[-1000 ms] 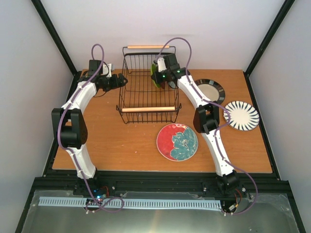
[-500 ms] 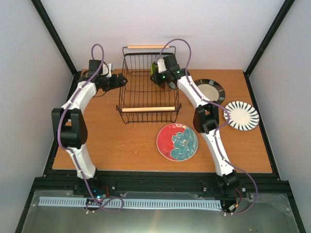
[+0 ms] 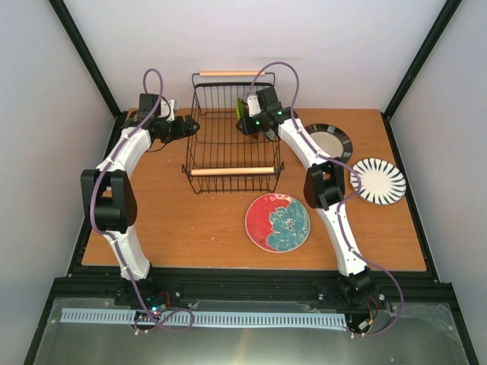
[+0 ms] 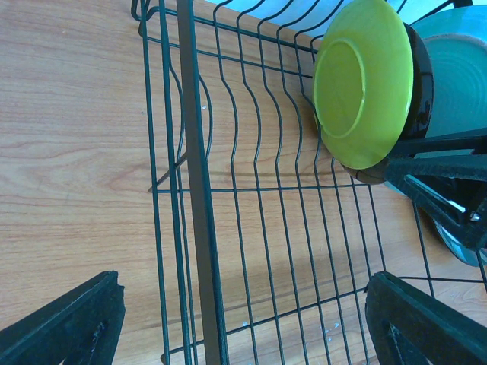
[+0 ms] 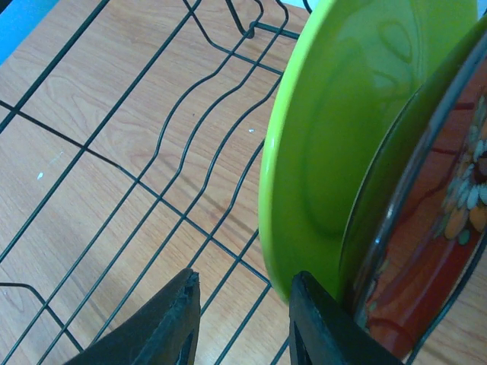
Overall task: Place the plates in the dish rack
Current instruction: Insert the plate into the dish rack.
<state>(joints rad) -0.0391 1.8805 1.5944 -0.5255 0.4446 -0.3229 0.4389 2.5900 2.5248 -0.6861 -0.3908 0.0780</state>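
The dish rack (image 3: 228, 137) is a black wire basket with wooden handles at the table's back. A lime green plate (image 5: 358, 122) stands on edge at its right end, against a dark red floral plate (image 5: 441, 213). In the left wrist view a mint green plate (image 4: 460, 84) stands behind the lime plate (image 4: 361, 80). My right gripper (image 5: 243, 312) hangs over the rack floor, open, with its right finger (image 5: 319, 319) close to the lime plate's rim and the left finger apart from it. My left gripper (image 4: 243, 319) is open wide over the rack's left wall (image 4: 194, 175), holding nothing.
On the table lie a red plate with a teal flower (image 3: 278, 221) in front of the rack, a black-rimmed cream plate (image 3: 329, 141) at its right, and a white plate with black radial stripes (image 3: 377, 180) further right. Black frame posts stand at the back corners.
My right gripper's jaws have parted and let go of the lime green plate, which stays on edge in the rack. The left arm has not moved.
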